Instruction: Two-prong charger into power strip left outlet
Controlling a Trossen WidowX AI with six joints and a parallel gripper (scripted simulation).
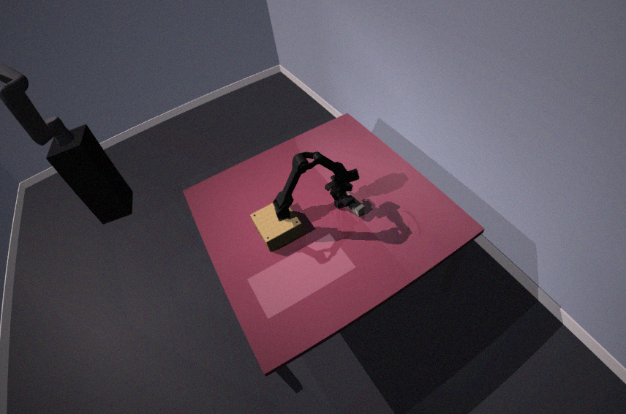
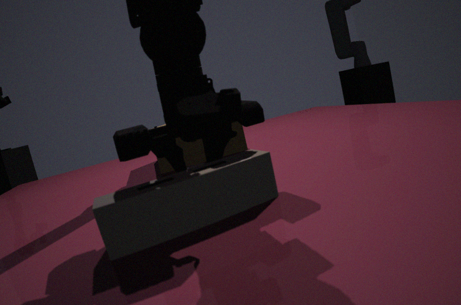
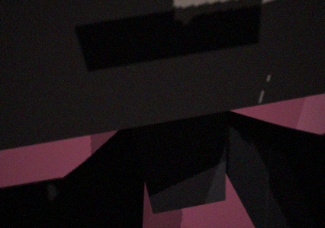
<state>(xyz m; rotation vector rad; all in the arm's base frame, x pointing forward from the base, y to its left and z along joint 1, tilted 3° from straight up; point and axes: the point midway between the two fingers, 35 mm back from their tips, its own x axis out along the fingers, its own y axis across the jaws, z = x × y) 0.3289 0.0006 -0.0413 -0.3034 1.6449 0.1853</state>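
Note:
The power strip (image 1: 359, 209) (image 2: 197, 205) (image 3: 114, 94) is a pale grey block on the table, with two dark slots in its top face in the exterior view. One dark slot (image 3: 168, 39) shows large in the wrist view. My gripper (image 1: 352, 205) (image 2: 197, 161) (image 3: 172, 121) points down at the strip's arm-side edge, shut on the charger. The charger (image 3: 191, 191) is a dark block between the fingers, its far end against the strip's near edge in the wrist view. Its prongs are hidden, and I cannot tell whether it touches the strip.
The red table (image 1: 303, 343) (image 2: 391, 167) carries the arm's wooden base block (image 1: 270, 227) behind the gripper. A paler rectangle (image 1: 300, 278) lies on the table beside it. A black pedestal (image 1: 93, 176) (image 2: 367, 83) with another arm stands off the table. Shadows darken the strip and gripper.

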